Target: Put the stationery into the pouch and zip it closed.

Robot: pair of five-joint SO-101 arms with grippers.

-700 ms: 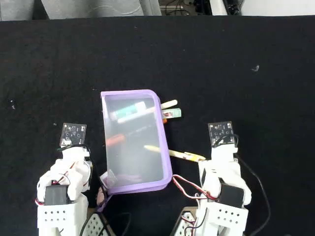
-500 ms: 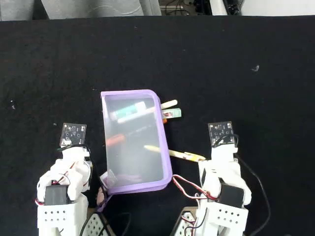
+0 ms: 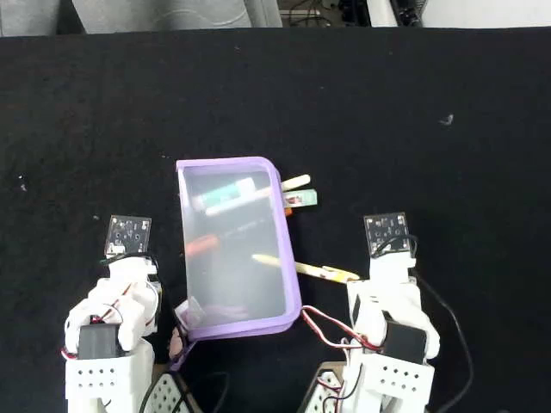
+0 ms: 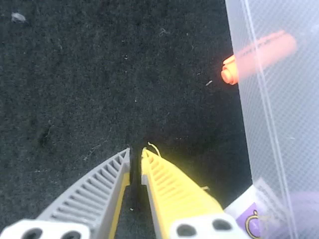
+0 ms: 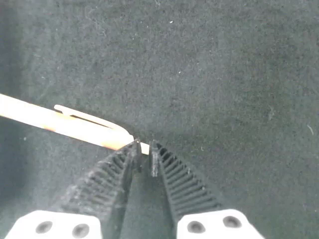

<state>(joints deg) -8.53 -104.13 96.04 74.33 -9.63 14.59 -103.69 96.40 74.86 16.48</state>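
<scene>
My left pincer (image 4: 135, 152) has its two jaws pressed together with only a hairline slit between them, and nothing is caught there. It points down at the bare black desk (image 4: 75, 74). Just beside it lies the pouch (image 4: 284, 124), clear-walled with purple trim, and through that wall I see an orange marker (image 4: 256, 55) underneath. My right pincer (image 5: 143, 148) is likewise drawn together, with a thin gap at the tips, gripping nothing. The end of a yellow pen (image 5: 65, 123) lies on the cloth just in front of those tips, close to one of them; whether it touches I cannot tell.

From above, my left arm (image 3: 112, 331) sits in the lower left of the frame and my right arm (image 3: 392, 327) in the lower right. The pouch lies flat between them, a little left of the frame's centre. Under it, a teal-and-white marker (image 3: 225, 194) lies near the upper edge and the orange marker across the middle. Four things stick out along the pouch's right-hand edge. A cream-coloured stick (image 3: 295, 181), a green-ended item (image 3: 302, 199) and a small orange tip are at the upper right corner. Lower down is the yellow pen, partly under the pouch and partly in the open on the desk, slanting toward my right arm. A small purple-and-white tag (image 3: 186, 311) sits at the pouch's lower left corner.
</scene>
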